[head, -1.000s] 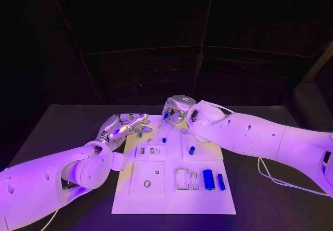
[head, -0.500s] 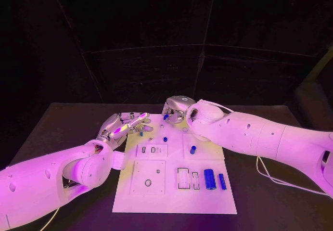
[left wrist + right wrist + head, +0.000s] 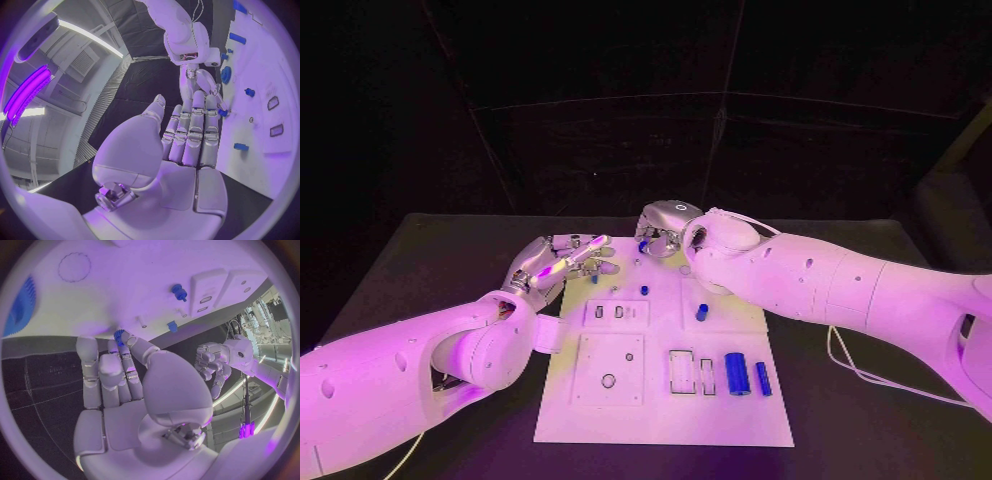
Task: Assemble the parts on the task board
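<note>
the flat white rectangular task board (image 3: 661, 420) lies in the middle of the black counter (image 3: 430, 260), with bare counter along both of its long sides and beyond its far edge.

the left robot hand (image 3: 560, 262) hovers at the board's far left corner, fingers straight and side by side, thumb apart, holding nothing; the left wrist view shows its palm (image 3: 181, 145) bare. just beside it on the board stands a small blue peg (image 3: 593, 280).

recesses sit in the board's middle: two small slots (image 3: 607, 312) in a raised square, an oval hole (image 3: 607, 380) in a larger plate, and an open rectangular frame (image 3: 679, 371) nearer the right. none of them holds a part. right of the frame lie a thick blue cylinder (image 3: 736, 373) and a thinner blue bar (image 3: 763, 377), side by side. a short blue pin (image 3: 701, 312) and a blue stud (image 3: 643, 290) stand further up the board.

the right robot hand (image 3: 664, 232) is at the board's far edge. the right wrist view shows a small blue part (image 3: 119, 334) pinched between its thumb and fingertips (image 3: 111, 347), and a blue toothed disc (image 3: 22, 307) on the board.
</note>
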